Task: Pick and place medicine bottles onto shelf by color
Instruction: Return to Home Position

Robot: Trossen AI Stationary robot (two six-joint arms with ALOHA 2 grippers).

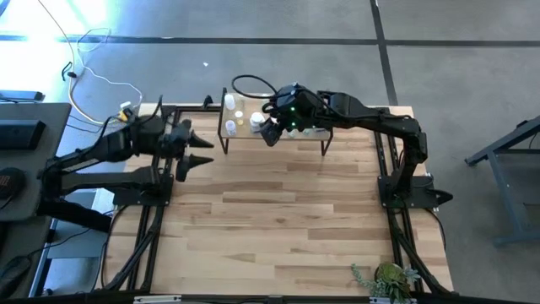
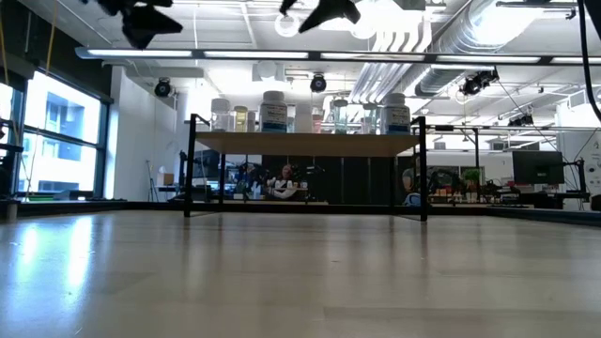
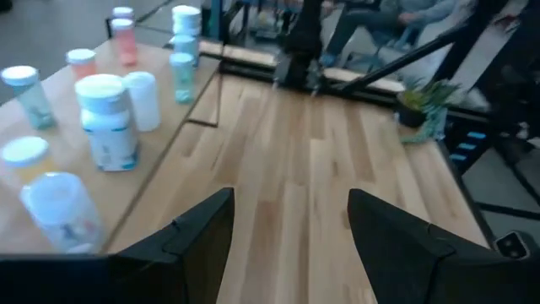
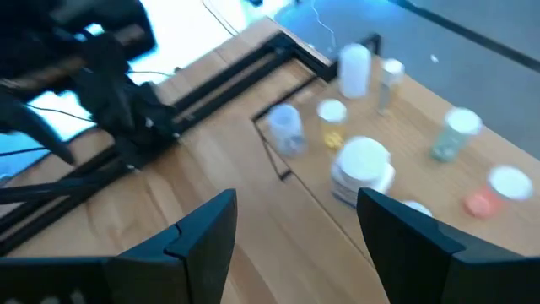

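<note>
High view, left fingers (image 1: 196,160): spread apart, gripping nothing, above the table (image 1: 278,219) on its left side.
High view, shelf (image 1: 245,131): to the right of the left fingers and a little beyond them, clear of them, by the table's far edge.
High view, right fingers (image 1: 270,133): above the shelf's front edge.
High view, bottles (image 1: 230,102): a cluster stands on the shelf just left of the right fingers. The right arm hides the rest of the board.
Low view, left fingers (image 2: 141,23): high up, off the shelf's (image 2: 305,143) left end.
Low view, right fingers (image 2: 324,11): high over the board. The bottles (image 2: 274,111) stand upright in a row well beneath them, untouched.
Low view, person (image 2: 286,180): seated in the room behind, seen under the shelf.
Left wrist view, left fingers (image 3: 198,245): wide apart, with bare table showing between them. White, pale green and pink bottles (image 3: 105,118) stand on the shelf (image 3: 164,118) ahead, off to one side. A plant (image 3: 422,105) sits far beyond.
Right wrist view, right fingers (image 4: 202,241): apart, gripping nothing. White, clear, yellow, green and orange bottles (image 4: 363,169) stand upright on the shelf (image 4: 422,101) below and ahead. The left arm (image 4: 93,67) is past the shelf's end.
</note>
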